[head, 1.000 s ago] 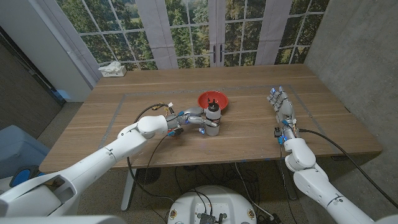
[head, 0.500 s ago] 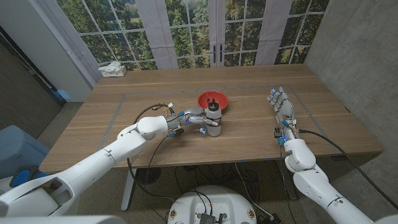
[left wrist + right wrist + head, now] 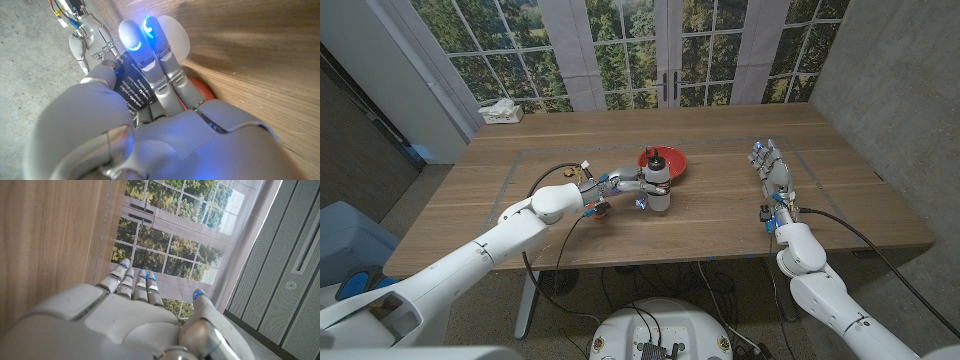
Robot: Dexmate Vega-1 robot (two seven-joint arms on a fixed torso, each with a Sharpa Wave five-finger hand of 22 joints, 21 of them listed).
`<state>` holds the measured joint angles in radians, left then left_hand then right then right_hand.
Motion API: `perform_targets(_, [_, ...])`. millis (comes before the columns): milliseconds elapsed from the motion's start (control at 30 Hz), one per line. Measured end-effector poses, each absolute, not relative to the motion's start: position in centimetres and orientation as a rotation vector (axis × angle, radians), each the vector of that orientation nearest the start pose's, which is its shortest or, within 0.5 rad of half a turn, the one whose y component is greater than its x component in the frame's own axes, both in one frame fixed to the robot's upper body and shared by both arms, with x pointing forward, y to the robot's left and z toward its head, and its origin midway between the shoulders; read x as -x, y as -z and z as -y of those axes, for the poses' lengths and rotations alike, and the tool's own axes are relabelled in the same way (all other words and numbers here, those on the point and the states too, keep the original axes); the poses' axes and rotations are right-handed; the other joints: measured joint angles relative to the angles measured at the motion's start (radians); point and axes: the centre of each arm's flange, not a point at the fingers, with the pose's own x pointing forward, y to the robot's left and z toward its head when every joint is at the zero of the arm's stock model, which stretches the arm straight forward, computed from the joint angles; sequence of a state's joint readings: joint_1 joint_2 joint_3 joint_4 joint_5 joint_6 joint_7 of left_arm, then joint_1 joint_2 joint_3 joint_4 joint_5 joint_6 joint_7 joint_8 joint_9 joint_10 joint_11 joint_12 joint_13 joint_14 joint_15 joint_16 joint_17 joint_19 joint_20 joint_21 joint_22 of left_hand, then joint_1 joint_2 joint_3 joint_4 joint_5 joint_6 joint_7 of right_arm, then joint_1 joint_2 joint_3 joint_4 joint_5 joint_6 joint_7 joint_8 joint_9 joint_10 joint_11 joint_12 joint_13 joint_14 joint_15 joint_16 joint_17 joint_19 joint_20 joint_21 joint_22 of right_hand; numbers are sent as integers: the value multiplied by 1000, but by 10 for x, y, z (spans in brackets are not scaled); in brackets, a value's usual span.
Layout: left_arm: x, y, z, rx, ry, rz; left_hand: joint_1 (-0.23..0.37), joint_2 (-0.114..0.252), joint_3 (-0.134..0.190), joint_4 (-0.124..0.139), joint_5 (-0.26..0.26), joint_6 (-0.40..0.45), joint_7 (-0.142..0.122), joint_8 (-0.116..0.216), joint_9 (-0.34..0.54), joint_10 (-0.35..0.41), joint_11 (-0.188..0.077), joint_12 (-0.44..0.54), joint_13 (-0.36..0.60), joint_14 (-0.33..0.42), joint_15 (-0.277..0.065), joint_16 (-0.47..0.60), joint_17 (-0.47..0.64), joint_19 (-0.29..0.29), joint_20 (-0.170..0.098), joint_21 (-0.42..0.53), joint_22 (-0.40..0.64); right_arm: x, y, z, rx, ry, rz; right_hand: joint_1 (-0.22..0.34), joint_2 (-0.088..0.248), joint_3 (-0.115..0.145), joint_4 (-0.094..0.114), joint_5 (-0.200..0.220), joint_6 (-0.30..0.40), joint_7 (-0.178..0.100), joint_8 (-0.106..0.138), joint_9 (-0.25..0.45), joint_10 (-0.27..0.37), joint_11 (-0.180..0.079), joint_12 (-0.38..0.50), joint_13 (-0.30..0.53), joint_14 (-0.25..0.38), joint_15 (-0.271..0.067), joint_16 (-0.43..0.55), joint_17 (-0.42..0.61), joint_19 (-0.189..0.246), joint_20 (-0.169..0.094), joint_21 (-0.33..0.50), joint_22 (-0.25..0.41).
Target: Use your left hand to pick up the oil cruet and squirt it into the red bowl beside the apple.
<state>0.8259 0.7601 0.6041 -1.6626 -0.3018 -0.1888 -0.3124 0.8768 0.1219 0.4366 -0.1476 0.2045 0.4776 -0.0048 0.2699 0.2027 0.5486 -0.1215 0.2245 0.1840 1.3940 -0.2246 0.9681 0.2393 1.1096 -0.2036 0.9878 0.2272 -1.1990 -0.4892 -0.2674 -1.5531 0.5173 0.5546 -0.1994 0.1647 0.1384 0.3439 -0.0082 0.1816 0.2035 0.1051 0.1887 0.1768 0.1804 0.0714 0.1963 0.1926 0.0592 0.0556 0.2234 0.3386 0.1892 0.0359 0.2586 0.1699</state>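
Left hand (image 3: 625, 187) fingers (image 3: 150, 60) clamped around oil cruet (image 3: 659, 186) beside red bowl (image 3: 672, 160); right hand (image 3: 775, 175) fingers apart, holding nothing, above wooden bench (image 3: 720, 210).

An oil cruet (image 3: 660, 185), a small clear bottle with a black cap and a dark label, stands close to upright in the grip of the robot's left hand (image 3: 630, 190), at the near rim of the red bowl (image 3: 670, 160). The shallow, round bowl sits on the wooden counter (image 3: 720, 215) near its middle. From the left wrist, fingers (image 3: 150, 55) wrap the cruet's dark printed label (image 3: 131, 85), with the bowl's red edge (image 3: 202, 90) just past them.
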Motion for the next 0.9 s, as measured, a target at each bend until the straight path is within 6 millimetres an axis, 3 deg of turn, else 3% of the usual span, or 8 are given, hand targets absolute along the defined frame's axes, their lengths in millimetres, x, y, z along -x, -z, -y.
perform_targets(500, [-561, 24, -198, -678, 604, 624, -20, -4, 0, 0, 0, 23, -2, -5, 0, 16, 2, -1, -3, 0, 3, -14, -9, -10, 3, 4, -7, -562, 95, 288, -119, -62, 776, 0, 0, 4, -4, 0, 0, 0, 0, 0, 0, 0, 0, 0, 0, 0, 0, -5, 0, 0, -8, 0])
perform_targets(667, [-554, 23, -207, -676, 559, 636, -60, -18, 32, -7, -1, 32, -11, -29, 0, 25, -7, -12, -3, -143, -1, -203, -66, -71, 28, 22, -25, -563, 92, 287, -118, -71, 779, 0, 0, 3, -6, 0, 0, 0, 0, 0, 0, 0, 0, 0, 0, 0, 0, -5, 0, 0, -8, 0])
perform_targets(733, [-552, 23, -211, -673, 538, 641, -68, -21, 51, -15, -1, 38, -17, -38, 0, 25, -7, -19, -5, -189, 14, -300, -72, -86, 36, 35, -28, -564, 91, 286, -117, -76, 778, 0, 0, 0, -9, 0, 0, 0, 0, 0, 0, 0, 0, 0, 0, 0, 0, -5, 0, 0, -8, 0])
perform_targets(900, [-547, 22, -219, -666, 488, 652, -94, -47, 91, -20, -1, 43, -22, -49, 5, 29, -4, -23, -4, -272, 92, -525, -72, -140, 57, 44, -36, -566, 89, 284, -113, -87, 775, 0, 0, 0, -9, 0, 0, 0, 0, 0, 0, 0, 0, 0, 0, 0, 0, -5, 0, 0, -8, 0])
